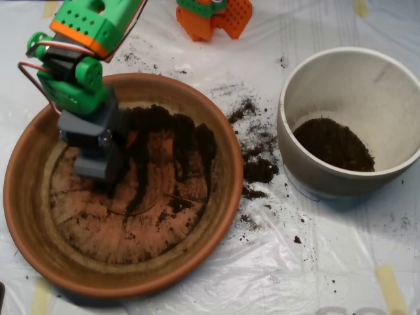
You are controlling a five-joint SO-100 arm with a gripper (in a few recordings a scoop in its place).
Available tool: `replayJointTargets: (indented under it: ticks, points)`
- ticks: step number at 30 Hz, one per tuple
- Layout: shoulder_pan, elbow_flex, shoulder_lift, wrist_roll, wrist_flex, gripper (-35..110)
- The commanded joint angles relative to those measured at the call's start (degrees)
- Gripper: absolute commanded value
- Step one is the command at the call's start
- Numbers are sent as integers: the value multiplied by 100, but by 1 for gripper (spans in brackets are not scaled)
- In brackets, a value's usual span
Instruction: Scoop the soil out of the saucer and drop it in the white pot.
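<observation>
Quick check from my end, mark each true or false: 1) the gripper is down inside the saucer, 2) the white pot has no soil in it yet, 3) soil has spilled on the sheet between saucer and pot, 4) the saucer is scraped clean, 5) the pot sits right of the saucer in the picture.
1) The gripper is inside the saucer. True.
2) The white pot holds no soil. False: a dark patch of soil lies on its bottom.
3) Soil is spilled between them. True: spilled clumps lie on the plastic sheet.
4) The saucer is scraped clean. False: streaks of soil remain in its upper half.
5) Pot right of saucer. True.
</observation>
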Motion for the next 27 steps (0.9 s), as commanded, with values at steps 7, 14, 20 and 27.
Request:
replayJointTargets:
  ticks: [7, 14, 20, 27]
  points:
    - [-650, 861, 879, 53, 141, 0]
    - [-1362, 659, 1925, 316, 826, -1]
    - [-2197, -308, 2900, 712, 2030, -1]
    - [-3296, -993, 3762, 967, 2733, -1]
